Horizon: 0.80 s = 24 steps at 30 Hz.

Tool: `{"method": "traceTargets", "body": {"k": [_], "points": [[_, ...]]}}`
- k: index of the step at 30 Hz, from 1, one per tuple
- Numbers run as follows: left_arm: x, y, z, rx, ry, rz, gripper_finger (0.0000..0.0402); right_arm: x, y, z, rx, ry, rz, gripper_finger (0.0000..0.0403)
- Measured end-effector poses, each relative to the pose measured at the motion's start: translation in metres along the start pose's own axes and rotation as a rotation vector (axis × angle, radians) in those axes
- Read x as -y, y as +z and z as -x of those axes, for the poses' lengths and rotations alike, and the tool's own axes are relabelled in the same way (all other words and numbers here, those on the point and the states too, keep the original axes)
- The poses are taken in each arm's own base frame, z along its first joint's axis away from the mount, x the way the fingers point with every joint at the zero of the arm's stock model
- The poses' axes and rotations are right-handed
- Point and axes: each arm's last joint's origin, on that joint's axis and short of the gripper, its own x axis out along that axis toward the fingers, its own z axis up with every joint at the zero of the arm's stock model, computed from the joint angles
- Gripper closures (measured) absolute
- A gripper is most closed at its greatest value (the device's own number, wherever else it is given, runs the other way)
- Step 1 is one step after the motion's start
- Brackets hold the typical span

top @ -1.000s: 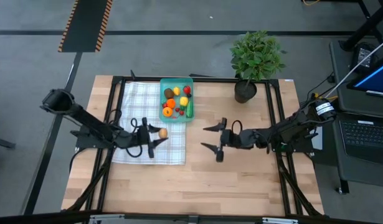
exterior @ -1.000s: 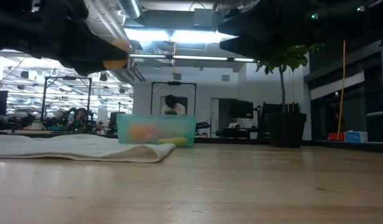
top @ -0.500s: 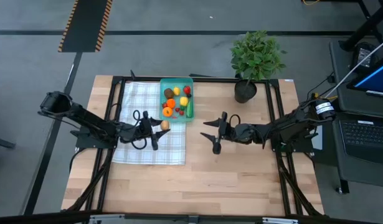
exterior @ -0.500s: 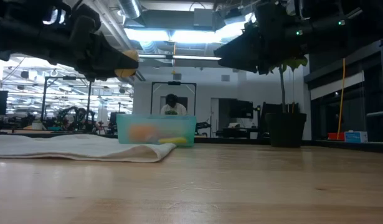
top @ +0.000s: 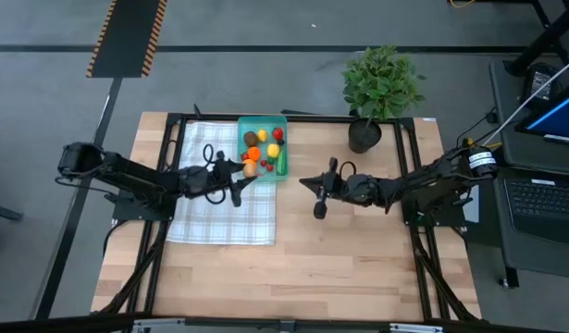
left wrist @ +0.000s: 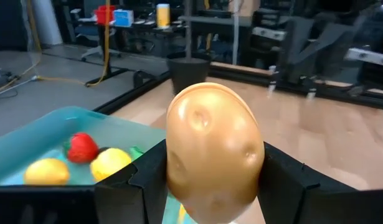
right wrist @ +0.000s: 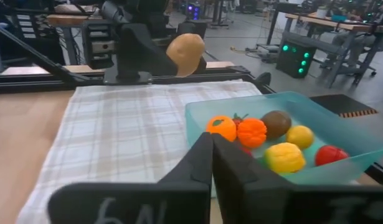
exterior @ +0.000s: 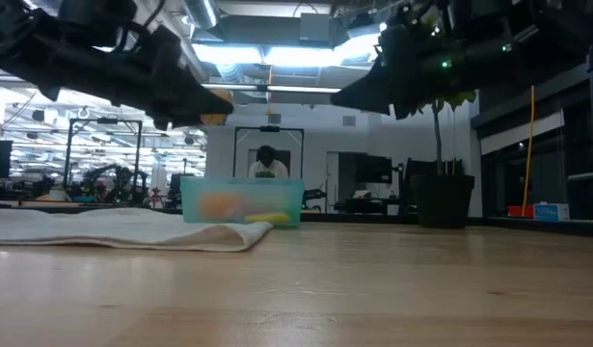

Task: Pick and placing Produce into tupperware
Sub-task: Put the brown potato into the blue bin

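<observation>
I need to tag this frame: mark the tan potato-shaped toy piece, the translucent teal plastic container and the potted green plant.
tan potato-shaped toy piece (left wrist: 213,152): left wrist view, middle of its front face.
translucent teal plastic container (right wrist: 200,116): right wrist view, near rim.
potted green plant (top: 381,83): high view, middle of the leaves.

Both arms are showing dark, slim links with black cable loops near the wrists; the right fingers (right wrist: 207,163) are wearing white lettering.
</observation>
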Motion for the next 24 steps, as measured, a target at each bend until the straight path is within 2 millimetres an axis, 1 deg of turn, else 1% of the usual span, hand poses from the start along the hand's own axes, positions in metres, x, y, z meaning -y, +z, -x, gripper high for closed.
{"method": "traceTargets", "body": {"k": [2, 8, 13, 17, 20, 24], "points": [[-0.005, 0.003, -0.005, -0.015, 0.024, -0.003, 0.0216, 0.003, 0.0, -0.001, 0.001, -0.01, 0.001, 0.0395], [-0.02, 0.012, -0.017, -0.068, 0.061, -0.005, 0.0216, 0.008, 0.0, -0.003, 0.0, -0.029, 0.0, 0.039], [-0.031, 0.018, -0.023, -0.067, 0.066, 0.009, 0.0216, 0.012, 0.0, -0.004, 0.001, -0.045, 0.0, 0.0395], [-0.039, 0.024, -0.028, -0.09, 0.064, 0.015, 0.0216, 0.016, 0.001, -0.005, 0.005, -0.059, -0.004, 0.0389], [-0.045, 0.031, -0.035, -0.134, 0.069, 0.012, 0.0216, 0.02, 0.001, -0.006, 0.004, -0.074, -0.006, 0.0383], [-0.053, 0.042, -0.048, -0.25, 0.061, -0.031, 0.0216, 0.023, 0.001, -0.007, 0.003, -0.087, -0.007, 0.0382]]}}
